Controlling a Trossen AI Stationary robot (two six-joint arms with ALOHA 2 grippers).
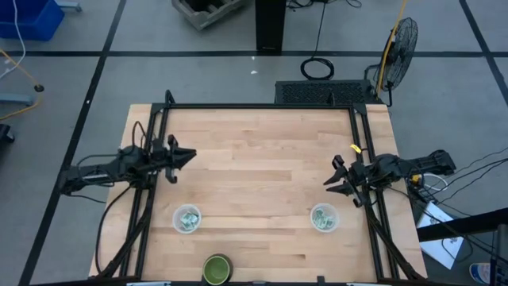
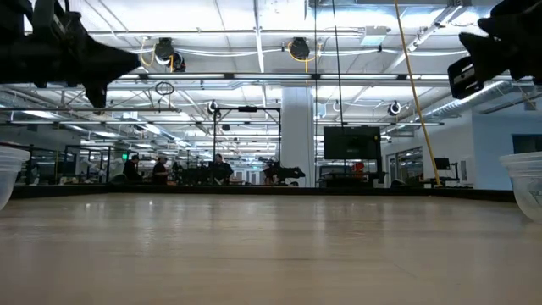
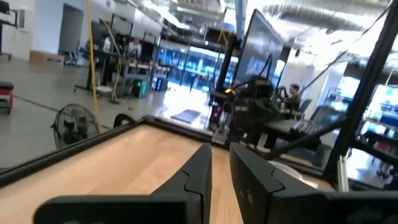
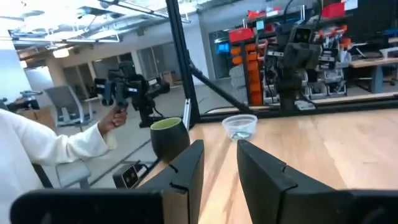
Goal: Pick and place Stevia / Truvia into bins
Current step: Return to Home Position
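Two clear cups stand on the table near its near edge, the left cup and the right cup. Each holds pale green and white packets; I see no packet lying on the bare wood. My left gripper hovers part open above the table's left side, beyond the left cup. My right gripper hovers part open at the right side, just beyond the right cup. The right wrist view shows the left cup with packets inside. In the low view the cups show only at the picture's edges.
A dark green round container stands at the near edge between the cups, also in the right wrist view. A black frame borders the table. A person's white sleeve shows off the table. Bare wood lies between the arms.
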